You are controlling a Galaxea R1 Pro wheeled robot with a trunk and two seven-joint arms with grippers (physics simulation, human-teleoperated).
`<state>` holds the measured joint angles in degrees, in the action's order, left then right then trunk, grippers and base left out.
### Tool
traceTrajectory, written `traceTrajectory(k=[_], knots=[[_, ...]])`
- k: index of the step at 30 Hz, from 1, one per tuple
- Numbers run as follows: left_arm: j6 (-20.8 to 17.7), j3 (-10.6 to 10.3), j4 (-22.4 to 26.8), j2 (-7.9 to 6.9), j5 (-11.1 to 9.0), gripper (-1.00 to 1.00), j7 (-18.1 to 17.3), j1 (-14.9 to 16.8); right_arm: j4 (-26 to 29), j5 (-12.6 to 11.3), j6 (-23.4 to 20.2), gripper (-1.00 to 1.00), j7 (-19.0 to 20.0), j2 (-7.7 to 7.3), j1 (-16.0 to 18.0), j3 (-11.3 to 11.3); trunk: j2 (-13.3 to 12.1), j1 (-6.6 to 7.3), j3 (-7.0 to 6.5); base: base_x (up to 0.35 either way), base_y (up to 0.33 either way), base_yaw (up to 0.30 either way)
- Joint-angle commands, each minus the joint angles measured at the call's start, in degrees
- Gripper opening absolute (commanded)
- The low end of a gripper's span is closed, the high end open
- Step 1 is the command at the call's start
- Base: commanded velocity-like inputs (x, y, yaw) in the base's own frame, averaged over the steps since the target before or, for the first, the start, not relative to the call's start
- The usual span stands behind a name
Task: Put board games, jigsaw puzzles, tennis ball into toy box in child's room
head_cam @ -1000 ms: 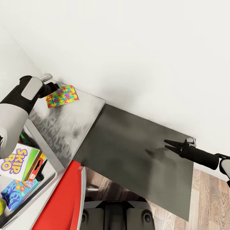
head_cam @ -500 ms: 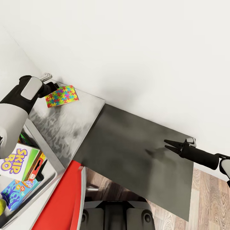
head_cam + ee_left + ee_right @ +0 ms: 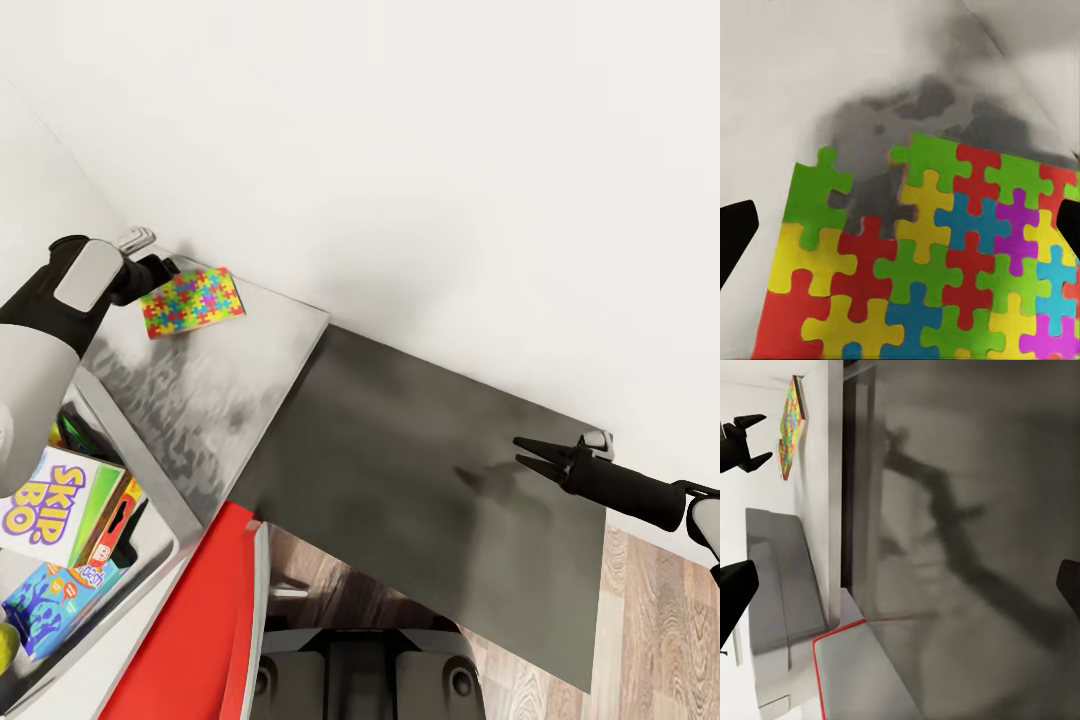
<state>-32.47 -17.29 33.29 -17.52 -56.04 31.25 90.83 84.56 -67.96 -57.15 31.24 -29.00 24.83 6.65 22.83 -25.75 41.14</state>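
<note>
Raised slightly since before, left arm's jaws stood wide over the puzzle box on the table; right jaws hovered open, well apart.

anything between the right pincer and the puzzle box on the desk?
Nothing. In the head view, bare dark desk top and light grey top run from the right pincer to the puzzle box; left pincer sits beyond it.

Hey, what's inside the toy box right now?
In the toy box: a Skip-Bo box, a blue game box, a red-orange box and a yellow-green ball at the edge. The left arm covers the rest.
</note>
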Motion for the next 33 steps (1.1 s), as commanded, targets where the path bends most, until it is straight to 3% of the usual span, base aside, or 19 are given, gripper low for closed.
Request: traceTrajectory(k=[1, 13, 33], knots=[[0.0, -0.5, 0.1, -0.18, -0.6, 1.0, 0.9, 0.1, 0.0, 0.3, -0.2, 1.0, 0.3, 0.0, 0.0, 0.0, 0.1, -0.03, 0.07, 0.0, 0.0, 0.0], [0.1, -0.5, 0.0, -0.94, -0.3, 1.0, 6.0, 0.1, 0.0, 0.3, -0.2, 1.0, 0.3, 0.0, 0.0, 0.1, 0.1, -0.03, 0.07, 0.0, 0.0, 0.0], [0.2, -0.6, -3.4, -1.19, 0.4, 1.0, 6.6, 0.1, 0.0, 0.3, -0.2, 1.0, 0.3, 0.0, 0.0, 0.1, 0.1, -0.03, 0.07, 0.0, 0.0, 0.0]])
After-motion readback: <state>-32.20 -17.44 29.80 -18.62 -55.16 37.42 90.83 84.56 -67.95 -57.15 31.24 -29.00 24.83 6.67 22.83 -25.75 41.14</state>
